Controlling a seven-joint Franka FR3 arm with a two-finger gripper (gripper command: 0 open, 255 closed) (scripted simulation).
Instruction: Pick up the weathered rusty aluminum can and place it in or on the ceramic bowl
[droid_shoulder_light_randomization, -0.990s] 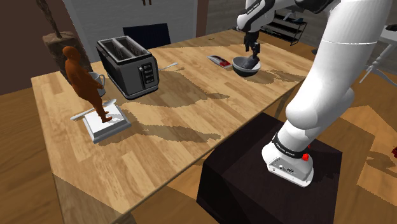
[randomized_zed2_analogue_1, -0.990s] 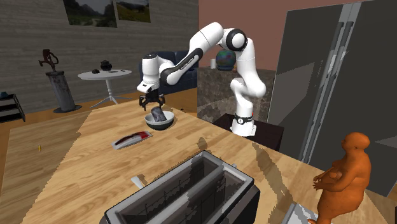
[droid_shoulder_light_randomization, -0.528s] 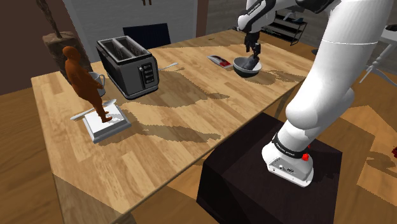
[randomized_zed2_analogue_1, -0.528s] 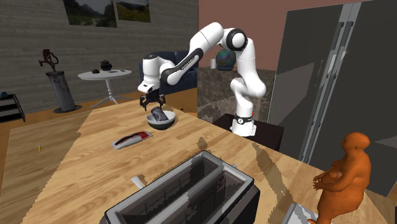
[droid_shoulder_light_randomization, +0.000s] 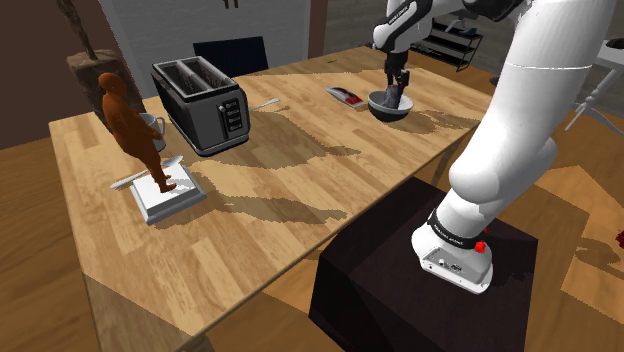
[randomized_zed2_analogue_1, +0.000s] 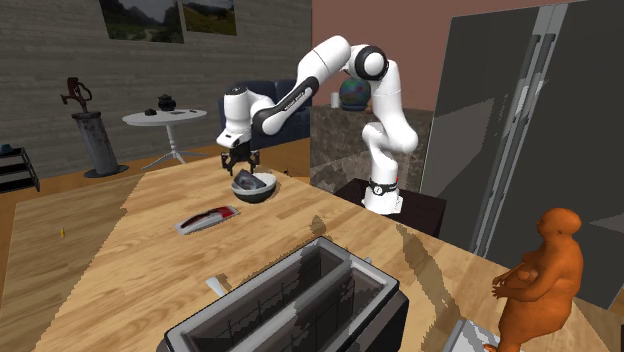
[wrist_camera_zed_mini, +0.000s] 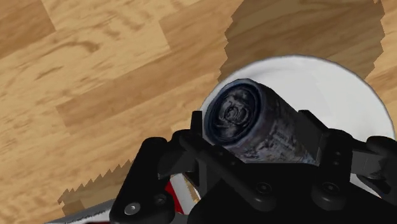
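Over by the bench's far corner on the stand's side, the black gripper (randomized_zed2_analogue_1: 241, 167) is just above the bowl (randomized_zed2_analogue_1: 258, 193). Its fingers are open and have let go of the can (wrist_camera_zed_mini: 251, 124), a dark grey, mottled cylinder tilted inside the bowl's pale hollow. I can't tell whether it touches the bottom. A flat packet (droid_shoulder_light_randomization: 345, 96) lies near the bowl. The toaster (droid_shoulder_light_randomization: 200, 105) and orange figurine (droid_shoulder_light_randomization: 128, 125) stand well apart toward the opposite end.
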